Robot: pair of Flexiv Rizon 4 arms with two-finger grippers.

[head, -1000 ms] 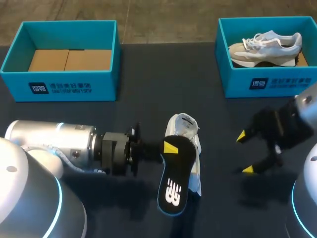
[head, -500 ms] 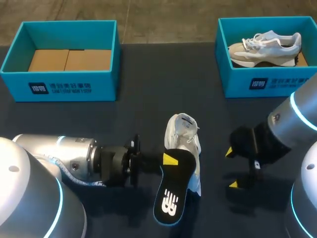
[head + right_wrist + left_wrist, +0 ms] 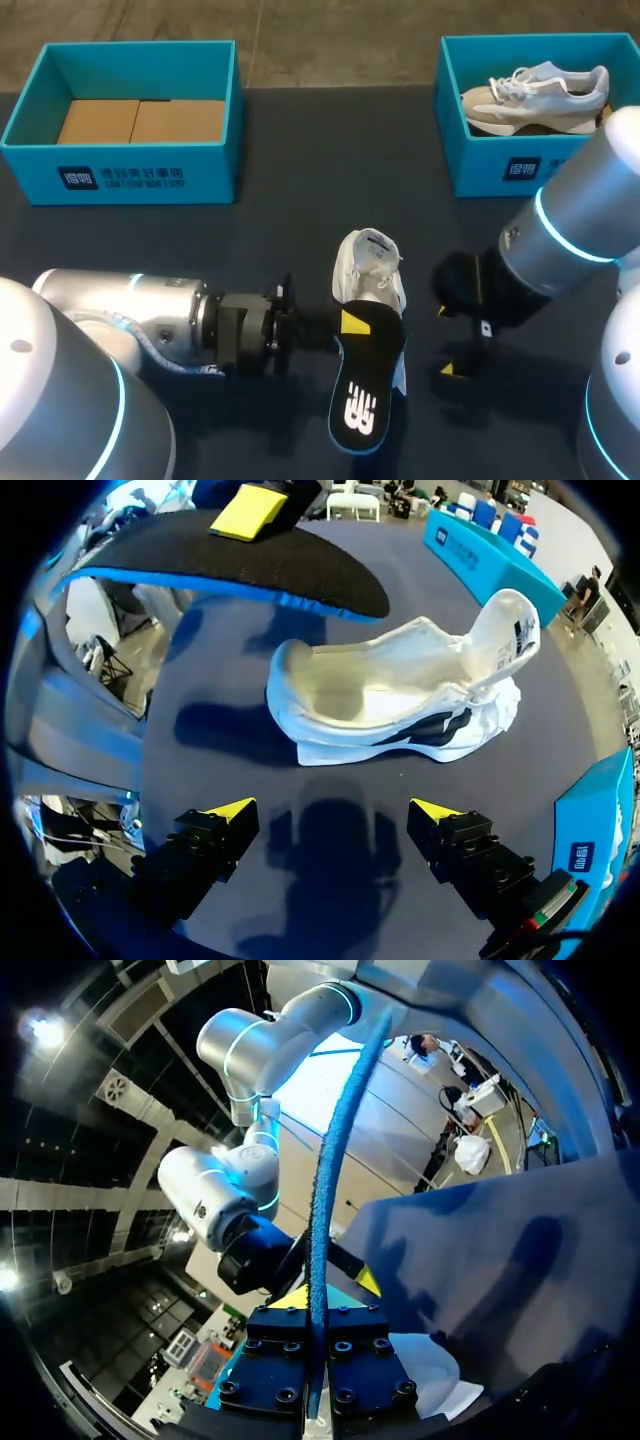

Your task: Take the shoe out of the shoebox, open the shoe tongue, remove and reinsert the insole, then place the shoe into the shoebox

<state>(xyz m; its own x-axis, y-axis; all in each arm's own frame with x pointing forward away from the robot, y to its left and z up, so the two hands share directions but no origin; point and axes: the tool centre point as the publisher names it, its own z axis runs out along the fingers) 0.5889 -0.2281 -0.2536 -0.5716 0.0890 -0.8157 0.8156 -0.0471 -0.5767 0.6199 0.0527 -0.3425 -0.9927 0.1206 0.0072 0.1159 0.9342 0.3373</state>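
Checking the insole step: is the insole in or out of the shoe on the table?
Out: the left tool grips the insole above the shoe, apart from it.

Left arm (image 3: pixel 130 310) is laid nearly level, brought in from the left side, wrist (image 3: pixel 245 330) pointed toward the middle. Left claw (image 3: pixel 350 323) is clamped on the insole (image 3: pixel 365 395), gripped edge-on between both fingers; one yellow tip is seen on top. Right arm (image 3: pixel 570 230) is brought in from the right and angled downward. Right claw (image 3: pixel 447 340) is held spread, yellow tips well apart.
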